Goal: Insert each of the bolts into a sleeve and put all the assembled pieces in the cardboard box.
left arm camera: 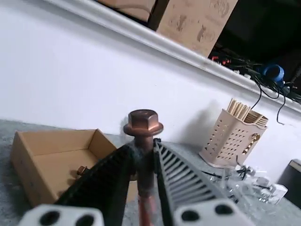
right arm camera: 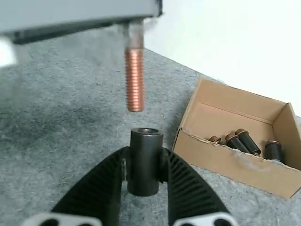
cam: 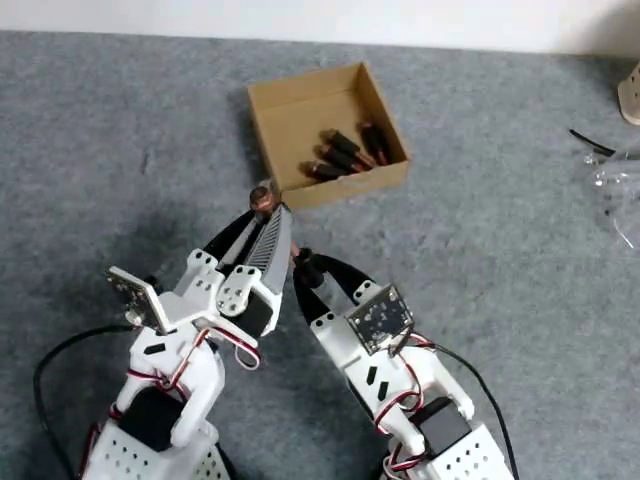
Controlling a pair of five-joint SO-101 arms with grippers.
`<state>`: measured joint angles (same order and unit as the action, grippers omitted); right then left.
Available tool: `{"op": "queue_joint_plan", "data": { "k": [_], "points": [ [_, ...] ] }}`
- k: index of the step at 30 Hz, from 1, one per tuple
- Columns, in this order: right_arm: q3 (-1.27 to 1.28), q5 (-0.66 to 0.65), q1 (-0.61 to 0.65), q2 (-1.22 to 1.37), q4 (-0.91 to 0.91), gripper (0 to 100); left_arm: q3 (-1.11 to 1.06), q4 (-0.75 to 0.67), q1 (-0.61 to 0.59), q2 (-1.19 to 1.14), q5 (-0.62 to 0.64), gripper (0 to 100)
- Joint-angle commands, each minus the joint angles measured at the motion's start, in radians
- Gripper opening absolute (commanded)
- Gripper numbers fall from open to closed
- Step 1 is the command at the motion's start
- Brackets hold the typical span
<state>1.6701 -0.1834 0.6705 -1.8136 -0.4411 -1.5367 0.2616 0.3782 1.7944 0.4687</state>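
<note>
left pincer (left arm camera: 144,149) clamps a copper bolt (left arm camera: 143,126) upright, threaded end hanging just above the black sleeve (right arm camera: 145,141) held upright in the right pincer (right arm camera: 146,159). cardboard box (cam: 290,112) just beyond them holds several assembled pieces (cam: 347,152), on the grey worktop (cam: 120,130).

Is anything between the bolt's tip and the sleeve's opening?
Nothing visible: the bolt, held by the left gripper, hangs above the sleeve in the right gripper, with only open air between them.
</note>
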Motion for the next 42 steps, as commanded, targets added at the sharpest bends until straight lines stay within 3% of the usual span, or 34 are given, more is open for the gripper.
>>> {"op": "queue_joint_plan", "data": {
  "k": [1, 14, 21, 42],
  "points": [
    [0.104, -0.015, 0.008, -0.024, 0.031, 0.4, -0.036, -0.103, -0.01, -0.002, -0.002, 1],
    [0.104, -0.015, 0.007, -0.024, 0.031, 0.4, -0.111, -0.11, -0.004, 0.005, 0.0, 1],
    [0.104, -0.015, 0.007, -0.024, 0.03, 0.4, -0.11, -0.107, 0.101, 0.005, 0.0, 1],
    [0.104, -0.015, -0.021, -0.024, 0.002, 0.4, -0.159, -0.064, 0.096, 0.005, -0.002, 1]
  ]
}}
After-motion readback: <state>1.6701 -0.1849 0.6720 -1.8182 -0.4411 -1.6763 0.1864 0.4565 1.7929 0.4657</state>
